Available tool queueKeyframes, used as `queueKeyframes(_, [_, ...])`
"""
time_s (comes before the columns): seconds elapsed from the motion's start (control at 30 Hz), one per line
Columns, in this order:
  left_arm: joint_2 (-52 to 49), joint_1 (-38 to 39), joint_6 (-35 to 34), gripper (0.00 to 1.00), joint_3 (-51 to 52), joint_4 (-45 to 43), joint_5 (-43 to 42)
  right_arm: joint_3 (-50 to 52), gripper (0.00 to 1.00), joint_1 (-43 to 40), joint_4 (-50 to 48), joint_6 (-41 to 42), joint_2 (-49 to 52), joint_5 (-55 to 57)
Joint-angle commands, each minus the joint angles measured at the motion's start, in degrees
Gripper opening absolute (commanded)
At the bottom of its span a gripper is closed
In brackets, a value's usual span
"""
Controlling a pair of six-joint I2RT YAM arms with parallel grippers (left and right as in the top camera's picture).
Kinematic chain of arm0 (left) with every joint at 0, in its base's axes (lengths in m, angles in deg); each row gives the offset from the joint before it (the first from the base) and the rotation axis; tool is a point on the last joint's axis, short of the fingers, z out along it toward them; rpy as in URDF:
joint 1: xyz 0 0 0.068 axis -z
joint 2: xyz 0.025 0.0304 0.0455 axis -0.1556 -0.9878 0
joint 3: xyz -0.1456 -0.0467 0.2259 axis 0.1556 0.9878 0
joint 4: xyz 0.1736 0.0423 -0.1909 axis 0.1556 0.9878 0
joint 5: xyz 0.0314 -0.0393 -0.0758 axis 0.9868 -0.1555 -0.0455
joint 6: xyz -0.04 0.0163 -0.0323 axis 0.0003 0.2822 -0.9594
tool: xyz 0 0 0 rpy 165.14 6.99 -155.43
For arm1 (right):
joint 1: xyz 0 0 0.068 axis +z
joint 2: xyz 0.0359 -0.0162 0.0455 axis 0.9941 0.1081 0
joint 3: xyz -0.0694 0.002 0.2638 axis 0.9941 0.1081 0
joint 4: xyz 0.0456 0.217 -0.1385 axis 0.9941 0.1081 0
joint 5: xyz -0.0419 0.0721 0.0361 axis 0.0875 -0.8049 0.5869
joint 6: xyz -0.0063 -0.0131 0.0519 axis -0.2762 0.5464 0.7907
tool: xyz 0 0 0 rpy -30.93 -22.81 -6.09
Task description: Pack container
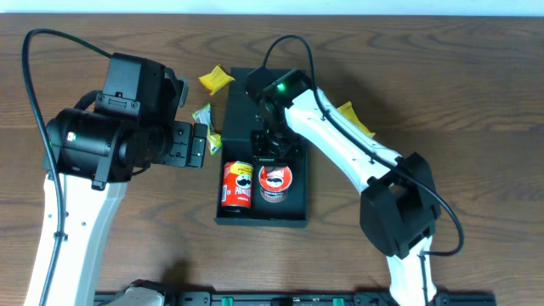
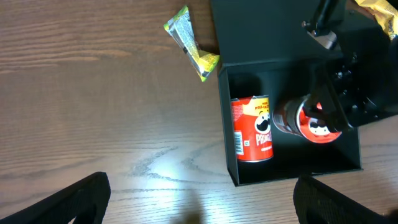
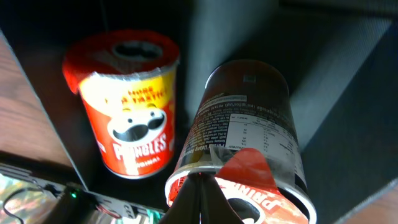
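Pressing its fingers tight together, the right gripper (image 3: pixel 200 193) meets the red "PRIN…" top of a can (image 3: pixel 245 124). The can's dark side carries fine print too small to read, and whether the foil is nipped I cannot tell. Just beside it lies a red can (image 3: pixel 127 112) marked "Pringles Original". Both are inside the container (image 1: pixel 255 223), a dark box mid-table with its flap open. The left gripper (image 2: pixel 205 208) hangs spread wide over the wood to the container's left. Yellow snack packets (image 1: pixel 215 79) lie near the box.

On the wooden table (image 1: pixel 476 68) lie 1 yellow packet (image 1: pixel 215 79), 1 green-yellow packet (image 1: pixel 202 115), 1 half-hidden yellow packet (image 1: pixel 357 119).
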Motion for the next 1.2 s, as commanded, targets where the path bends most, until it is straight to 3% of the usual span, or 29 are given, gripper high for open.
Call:
queueKeyframes(0.0, [-0.2,0.2,0.2,0.95,0.3,-0.2,-0.1,0.4,0.02,0.6,-1.1,2.5,0.3,0.7])
queueKeyframes(0.47, [-0.2,0.2,0.2,0.95,0.3,-0.8,-0.1,5.6,0.02,4.9,-16.7,9.8,0.5,0.0])
queueKeyframes(0.73, [-0.2,0.2,0.2,0.95,0.3,-0.9,-0.1,5.9,0.01,5.1,-18.7,11.3,0.5,0.4])
queueKeyframes(1.17, [-0.2,0.2,0.2,0.96,0.3,0.4,-0.1,6.3,0.02,5.5,-20.4,9.3,0.6,24.8])
